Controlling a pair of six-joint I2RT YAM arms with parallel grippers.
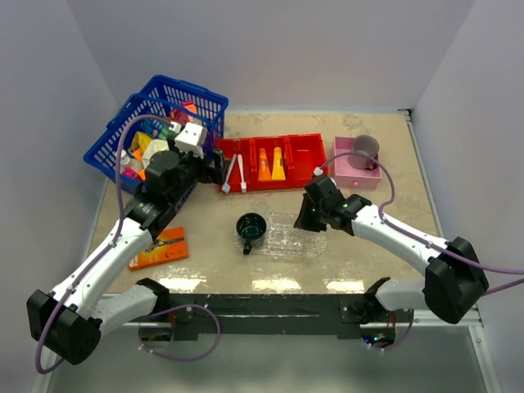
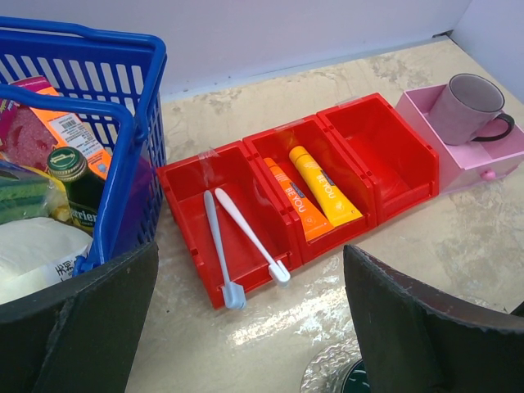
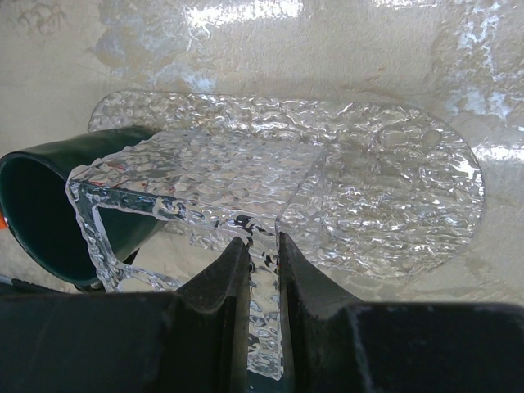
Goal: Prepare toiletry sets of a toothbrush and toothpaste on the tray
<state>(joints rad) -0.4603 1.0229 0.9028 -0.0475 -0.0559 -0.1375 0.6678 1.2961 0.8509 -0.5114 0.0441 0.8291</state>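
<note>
A white toothbrush and a pale blue one lie in the left compartment of the red bin (image 2: 385,155). The orange tube (image 2: 295,209) and the yellow-orange tube (image 2: 323,187) lie in its middle compartment. My left gripper (image 2: 250,315) is open and empty, hovering high above the table, near the bin's left end. It also shows in the top view (image 1: 214,168). The clear bumpy tray (image 3: 385,188) lies in the middle of the table (image 1: 286,239). My right gripper (image 3: 264,246) is shut on the tray's raised part. In the top view it (image 1: 309,214) sits over the tray's right part.
A dark green cup (image 1: 250,229) lies at the tray's left end, touching it (image 3: 49,205). A blue basket (image 1: 155,123) of goods stands at the back left. A pink box (image 1: 354,173) holding a mug (image 1: 365,149) is right of the bin. An orange razor pack (image 1: 160,248) lies front left.
</note>
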